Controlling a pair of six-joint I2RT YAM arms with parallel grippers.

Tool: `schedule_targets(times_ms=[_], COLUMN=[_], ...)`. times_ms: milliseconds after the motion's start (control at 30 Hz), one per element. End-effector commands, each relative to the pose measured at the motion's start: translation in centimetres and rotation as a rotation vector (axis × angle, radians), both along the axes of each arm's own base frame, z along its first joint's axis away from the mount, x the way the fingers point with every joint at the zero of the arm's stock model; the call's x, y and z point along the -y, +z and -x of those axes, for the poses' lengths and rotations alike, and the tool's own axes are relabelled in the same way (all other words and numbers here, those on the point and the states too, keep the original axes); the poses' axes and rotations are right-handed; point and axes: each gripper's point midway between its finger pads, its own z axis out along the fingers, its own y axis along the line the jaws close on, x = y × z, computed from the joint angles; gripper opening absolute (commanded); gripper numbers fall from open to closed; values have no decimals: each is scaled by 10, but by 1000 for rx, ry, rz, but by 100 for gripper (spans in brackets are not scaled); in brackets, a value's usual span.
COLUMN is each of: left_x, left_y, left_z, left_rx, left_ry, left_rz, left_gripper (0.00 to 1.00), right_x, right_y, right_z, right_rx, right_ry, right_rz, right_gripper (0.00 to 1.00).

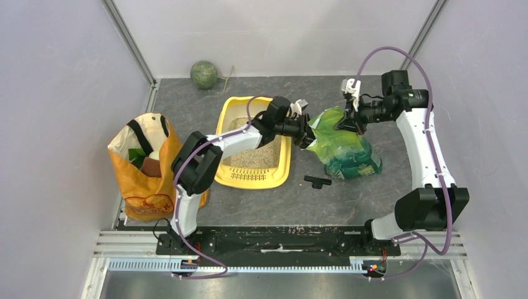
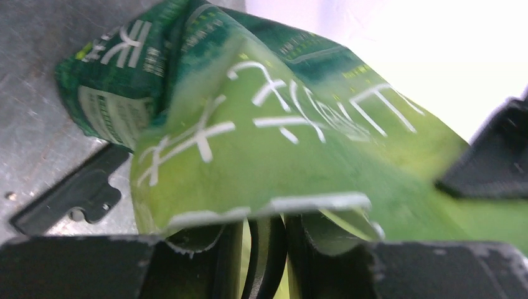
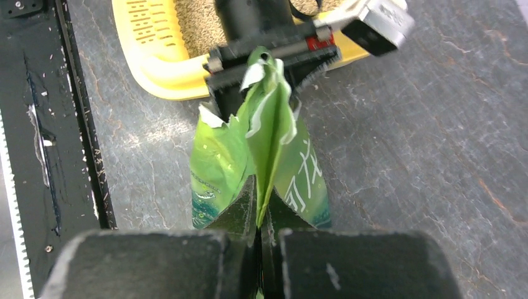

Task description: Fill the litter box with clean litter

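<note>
The yellow litter box (image 1: 251, 179) lies left of centre, with beige litter (image 1: 264, 156) covering its floor. A glossy green bag (image 1: 346, 152) stands just right of it. My left gripper (image 1: 307, 133) reaches across the box and is shut on the bag's left top corner. My right gripper (image 1: 348, 122) is shut on the right top corner. In the right wrist view a fold of the bag (image 3: 218, 168) is pinched in my right gripper (image 3: 258, 225), with the left gripper (image 3: 268, 59), the litter box (image 3: 155, 59) and the litter (image 3: 199, 22) beyond. The bag (image 2: 280, 143) fills the left wrist view above my left gripper (image 2: 266, 225).
A small black flat piece (image 1: 317, 181) lies on the table in front of the bag and shows as the black piece (image 2: 68, 199) in the left wrist view. An orange shopping bag (image 1: 146, 165) stands at the left. A green ball (image 1: 204, 74) rests at the back wall.
</note>
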Motion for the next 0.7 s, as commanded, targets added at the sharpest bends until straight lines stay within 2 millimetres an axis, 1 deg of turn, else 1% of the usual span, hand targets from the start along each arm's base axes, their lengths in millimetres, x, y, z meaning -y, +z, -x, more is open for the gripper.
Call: schedule_targets(times_ms=[0,33,133,233,400,567,667], left_x=[-22,-27,-40,-52,-77,-105,-121], left_y=[116,119,126,122,106,106,112], left_z=[28,30,34,33,14,6,3], left_rx=[152,164,190,174,135,169,187], left_ry=[-112,-112,-102,-83,-15,23,46], left_rz=[235,227,212,194,151,133,137], left_gripper=[2,2,2,2,2,2,2], right_x=[5,9,13,11,8,6,4], right_y=[47,45,43,47,56,65,68], right_z=[-1,-1,4,7,9,10,9], right_rx=[180,182,183,197,223,250,261], right_ry=[20,16,17,29,39,51,53], right_rz=[-82,-76,-73,-85,-103,-121,-133], right_gripper=[0,0,0,0,0,0,0])
